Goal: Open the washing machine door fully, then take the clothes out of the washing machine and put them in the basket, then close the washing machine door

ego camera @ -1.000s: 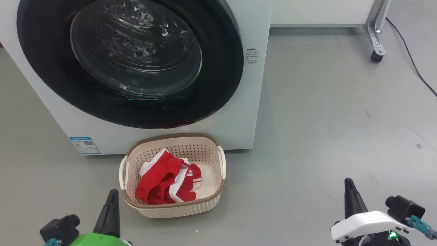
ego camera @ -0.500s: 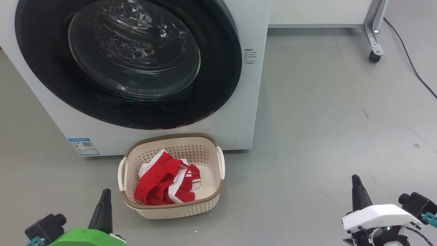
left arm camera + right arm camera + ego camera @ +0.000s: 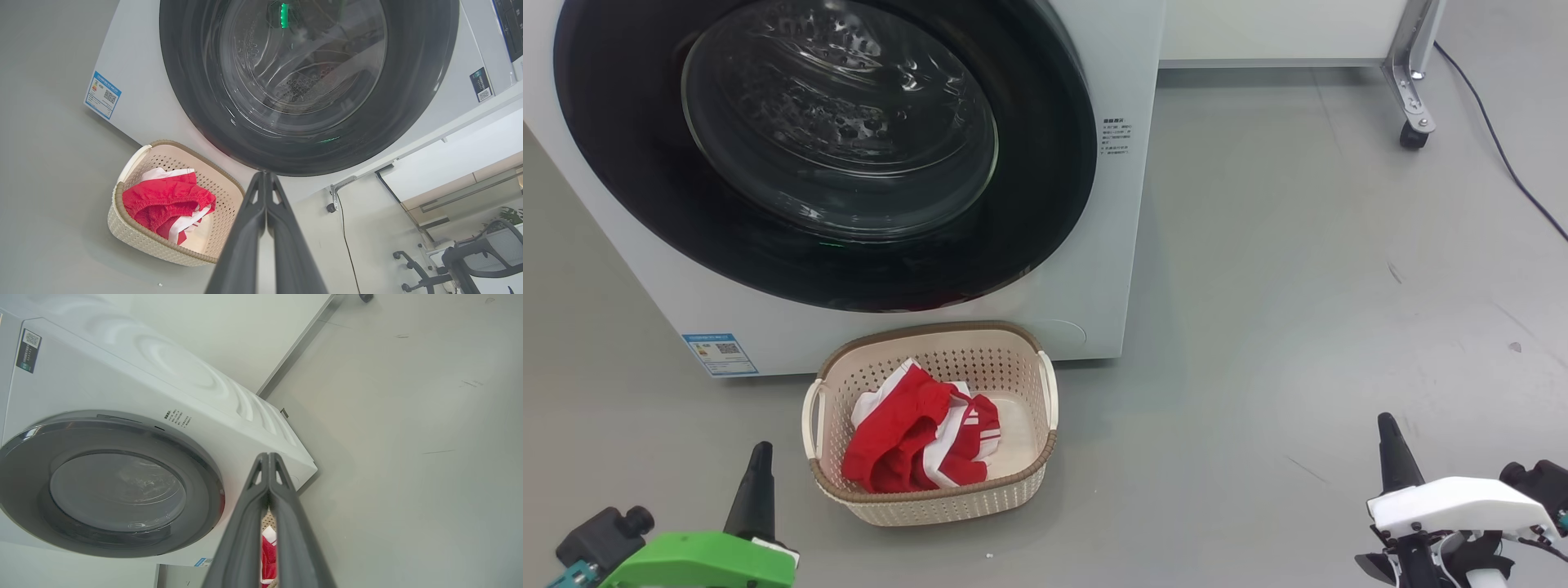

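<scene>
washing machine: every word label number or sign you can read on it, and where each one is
The blue sticker, low left on the washing machine: a square code and tiny print, too small to read.
The block of dark print, right of the door: short lines, too blurred to read.
The dark label, near the top of the front: a square code, print too small.
Nothing can be quoted.

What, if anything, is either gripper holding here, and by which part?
Nothing is held. The left gripper and right gripper are both shut empty; the clothes lie in the basket.
</scene>
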Tool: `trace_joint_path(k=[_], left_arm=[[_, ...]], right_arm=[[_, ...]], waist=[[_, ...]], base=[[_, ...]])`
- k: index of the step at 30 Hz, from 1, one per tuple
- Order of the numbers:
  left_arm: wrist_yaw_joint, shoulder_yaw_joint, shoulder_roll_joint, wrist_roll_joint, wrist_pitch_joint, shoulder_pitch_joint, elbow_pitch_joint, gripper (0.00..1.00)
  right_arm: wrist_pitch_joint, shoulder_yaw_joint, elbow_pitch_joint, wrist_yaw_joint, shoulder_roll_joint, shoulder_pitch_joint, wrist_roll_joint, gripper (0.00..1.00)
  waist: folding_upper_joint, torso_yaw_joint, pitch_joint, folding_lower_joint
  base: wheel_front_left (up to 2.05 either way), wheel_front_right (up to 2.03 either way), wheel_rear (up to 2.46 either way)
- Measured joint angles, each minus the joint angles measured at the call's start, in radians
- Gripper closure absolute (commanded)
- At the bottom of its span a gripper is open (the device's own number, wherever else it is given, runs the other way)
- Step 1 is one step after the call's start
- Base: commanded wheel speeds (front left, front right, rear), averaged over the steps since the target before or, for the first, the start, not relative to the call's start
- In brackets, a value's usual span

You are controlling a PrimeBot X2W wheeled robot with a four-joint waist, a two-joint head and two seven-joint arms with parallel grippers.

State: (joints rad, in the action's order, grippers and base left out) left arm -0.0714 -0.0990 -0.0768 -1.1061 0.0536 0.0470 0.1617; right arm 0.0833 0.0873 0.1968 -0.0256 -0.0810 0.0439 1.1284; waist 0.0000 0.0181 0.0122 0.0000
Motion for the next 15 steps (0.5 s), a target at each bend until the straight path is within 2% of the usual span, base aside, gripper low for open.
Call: trace_joint_path(k=[15], left_arm=[[-0.014,0.035,-0.002,-0.199,-0.036,-0.030,0.035,1.00]], right_arm=[[-0.044,-0.048,0.023,-0.030,-0.007,-0.033,0.198,1.00]], waist=[[0.0000,-0.007,-0.003,0.0000]], base=[[0.00,0.00,0.00]])
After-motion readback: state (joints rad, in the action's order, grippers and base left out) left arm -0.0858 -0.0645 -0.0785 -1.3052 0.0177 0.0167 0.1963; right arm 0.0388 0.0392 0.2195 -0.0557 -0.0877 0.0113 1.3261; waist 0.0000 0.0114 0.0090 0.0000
